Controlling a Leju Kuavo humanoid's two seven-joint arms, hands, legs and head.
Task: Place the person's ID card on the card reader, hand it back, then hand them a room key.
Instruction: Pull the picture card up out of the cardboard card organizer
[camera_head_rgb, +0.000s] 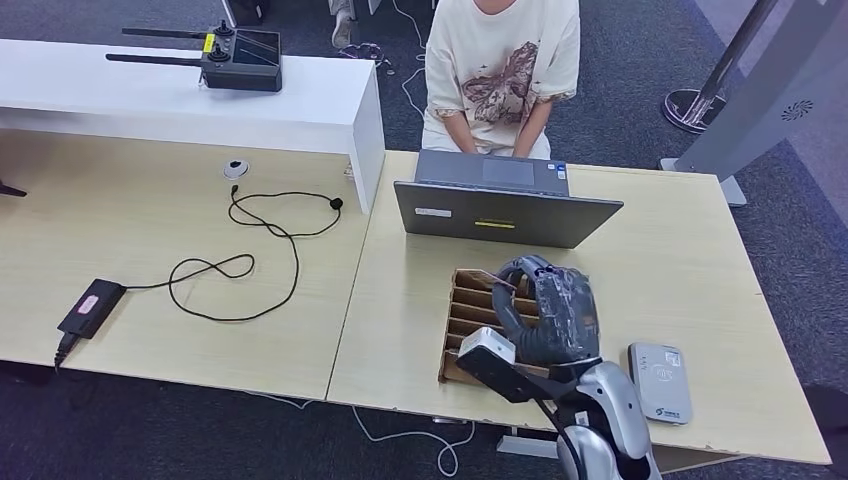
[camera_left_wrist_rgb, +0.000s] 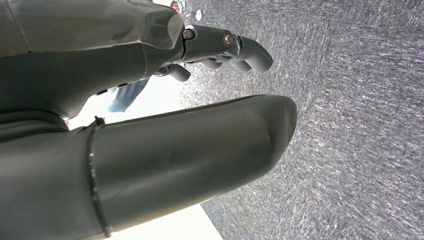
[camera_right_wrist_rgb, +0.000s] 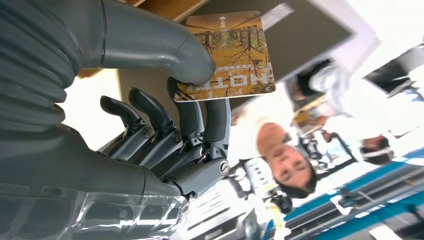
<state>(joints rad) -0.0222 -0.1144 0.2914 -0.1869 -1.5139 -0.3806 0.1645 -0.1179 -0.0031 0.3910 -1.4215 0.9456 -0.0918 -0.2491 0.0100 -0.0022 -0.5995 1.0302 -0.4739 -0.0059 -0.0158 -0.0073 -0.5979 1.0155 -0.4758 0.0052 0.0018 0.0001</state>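
Observation:
My right hand (camera_head_rgb: 555, 310) hovers over the slotted cardboard card holder (camera_head_rgb: 468, 312) near the table's front edge. In the right wrist view the thumb and fingers (camera_right_wrist_rgb: 192, 107) pinch a room key card (camera_right_wrist_rgb: 235, 55), yellow-brown with a tree picture and the word HOTEL. The white card reader (camera_head_rgb: 661, 381) lies flat on the table just right of that hand. A person in a cream T-shirt (camera_head_rgb: 500, 70) sits across the table behind a grey laptop (camera_head_rgb: 505, 210). My left hand (camera_left_wrist_rgb: 150, 150) hangs over grey carpet, holding nothing, fingers loosely extended.
A white raised counter (camera_head_rgb: 330, 100) at the back left carries a black controller with antennas (camera_head_rgb: 240, 60). A black power adapter (camera_head_rgb: 90, 307) and its looping cable (camera_head_rgb: 240, 265) lie on the left table. A stanchion base (camera_head_rgb: 695, 105) stands on the carpet at the far right.

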